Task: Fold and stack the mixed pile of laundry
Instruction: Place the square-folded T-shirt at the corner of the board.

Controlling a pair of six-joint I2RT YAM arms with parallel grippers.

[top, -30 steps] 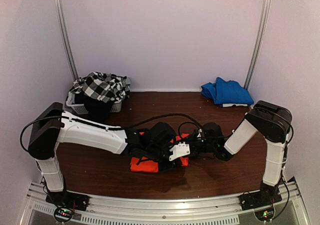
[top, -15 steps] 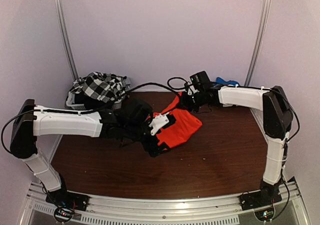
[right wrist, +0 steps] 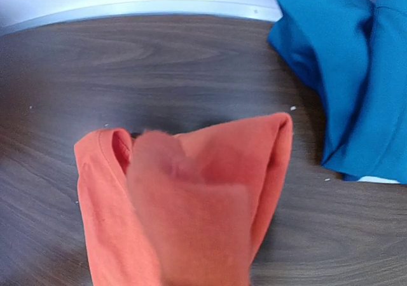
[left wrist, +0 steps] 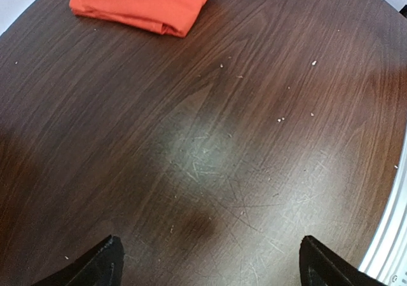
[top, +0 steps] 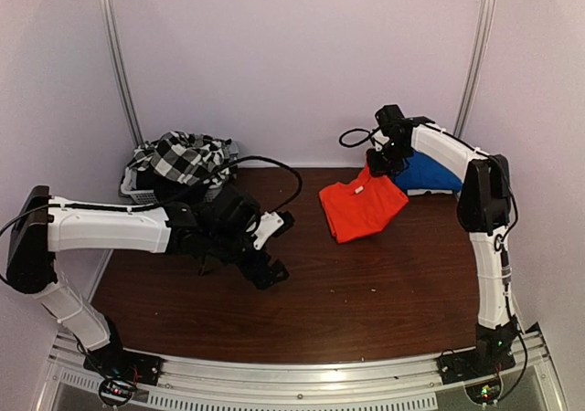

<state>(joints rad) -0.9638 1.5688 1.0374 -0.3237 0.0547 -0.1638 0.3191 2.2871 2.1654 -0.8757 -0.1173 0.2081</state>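
Right pincer [top: 378, 164] clamped on the folded orange garment [top: 361, 208], far right beside the blue stack [top: 430, 172]; left pincer [top: 280, 248] wide apart, empty. One-corner grip, so the fold may spill open!

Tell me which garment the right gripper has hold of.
The orange-red garment, pinched at its far corner by the right gripper. The blue garment lies untouched beside it; the checked garment is heaped on the basket.

Left gripper [left wrist: 212, 251] spread wide; right gripper [top: 375, 166] pinched closed.
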